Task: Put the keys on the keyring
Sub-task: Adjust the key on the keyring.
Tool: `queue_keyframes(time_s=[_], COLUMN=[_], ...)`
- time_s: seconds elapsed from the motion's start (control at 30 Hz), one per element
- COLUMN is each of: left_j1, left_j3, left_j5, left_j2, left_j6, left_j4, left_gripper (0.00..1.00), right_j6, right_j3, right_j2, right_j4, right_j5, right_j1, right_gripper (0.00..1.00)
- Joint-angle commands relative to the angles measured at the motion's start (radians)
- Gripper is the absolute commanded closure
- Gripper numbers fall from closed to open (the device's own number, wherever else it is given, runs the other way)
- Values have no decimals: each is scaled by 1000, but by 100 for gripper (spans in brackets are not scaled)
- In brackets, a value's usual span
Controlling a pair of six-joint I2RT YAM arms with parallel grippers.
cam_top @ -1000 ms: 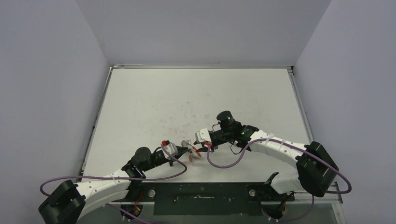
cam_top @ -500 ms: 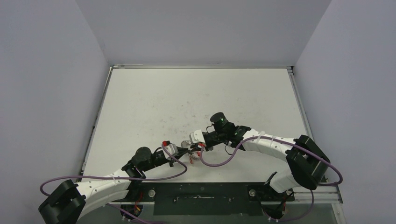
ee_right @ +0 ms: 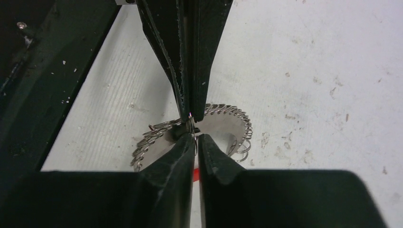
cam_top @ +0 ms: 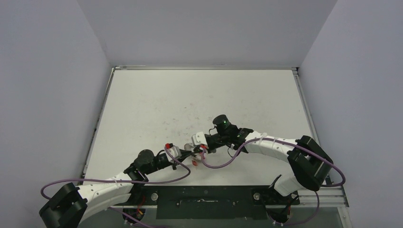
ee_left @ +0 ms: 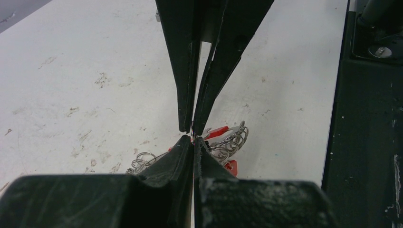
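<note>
From above, the left gripper (cam_top: 185, 153) and right gripper (cam_top: 197, 149) meet tip to tip at the near middle of the white table (cam_top: 190, 95), over the thin metal keyring with a red sleeve (cam_top: 195, 160).

In the left wrist view, the left jaws are pressed together. The keyring (ee_left: 228, 142), strung with silver pieces, spreads out on both sides of the tips.

In the right wrist view, the right jaws are narrowed to a slit, seemingly nipping the tiny dark-headed silver key (ee_right: 179, 131) against the ring. That key looks unthreaded, so sliding it on is left to do.
</note>
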State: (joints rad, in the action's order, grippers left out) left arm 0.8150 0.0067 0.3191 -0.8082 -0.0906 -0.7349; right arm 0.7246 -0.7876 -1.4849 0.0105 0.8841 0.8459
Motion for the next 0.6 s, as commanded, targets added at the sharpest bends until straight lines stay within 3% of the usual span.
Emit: queue_keyframes(time_s=[0.0,0.33,0.57], left_j1=[-4,-4,-4], left_j3=[28,18,18], left_j5=[13,-11,-5], left_j2=[4,28,11], left_j6=[-3,23,36], left_j4=[-52,-71,-99], left_gripper=[100,100,100], right_j6=[9,76,38], right_j3=[-23,3,44], right_j2=[-25,-38,-48], right_j4=[36,-42,76], right_j5=[43,-31,-183], right_j1=[5,10,78], right_gripper=[97,100,100])
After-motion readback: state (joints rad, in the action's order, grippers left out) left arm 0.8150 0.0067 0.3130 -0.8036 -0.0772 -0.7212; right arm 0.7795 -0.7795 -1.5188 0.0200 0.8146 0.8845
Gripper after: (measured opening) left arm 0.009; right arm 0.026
